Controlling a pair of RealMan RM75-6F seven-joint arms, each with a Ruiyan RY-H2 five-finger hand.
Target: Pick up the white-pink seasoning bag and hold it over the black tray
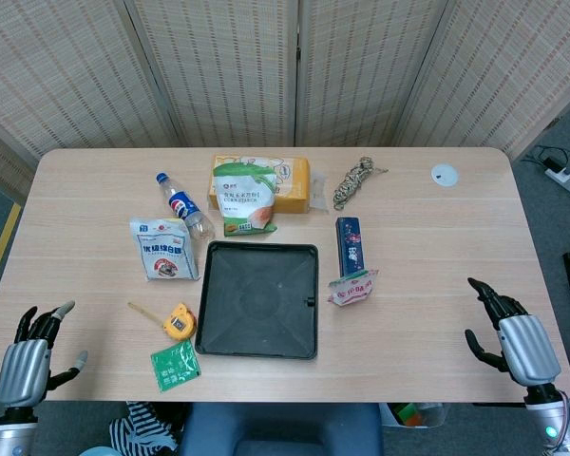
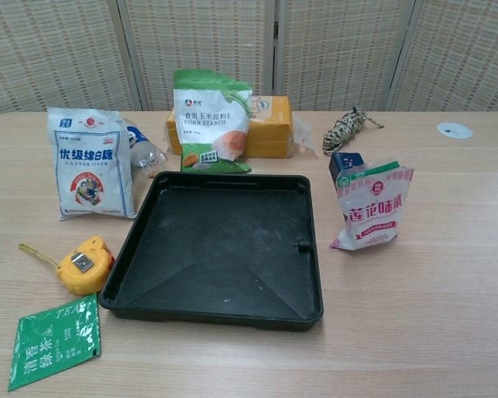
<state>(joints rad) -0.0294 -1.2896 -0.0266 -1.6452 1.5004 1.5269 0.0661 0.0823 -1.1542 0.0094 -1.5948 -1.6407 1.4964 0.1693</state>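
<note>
The white-pink seasoning bag (image 1: 352,287) (image 2: 372,206) lies on the table just right of the black tray (image 1: 257,298) (image 2: 222,245), leaning against a dark blue box (image 1: 349,244) (image 2: 345,163). The tray holds nothing. My right hand (image 1: 505,329) hovers at the table's front right edge, well right of the bag, fingers apart and holding nothing. My left hand (image 1: 33,352) stays at the front left corner, fingers spread, also with nothing in it. Neither hand shows in the chest view.
Left of the tray: a white sugar bag (image 1: 163,249), a plastic bottle (image 1: 183,206), a yellow tape measure (image 1: 179,322) and a green tea sachet (image 1: 175,366). Behind it: a green corn starch bag (image 1: 244,196) in front of a yellow box (image 1: 294,183), a rope bundle (image 1: 354,180), a white disc (image 1: 445,175).
</note>
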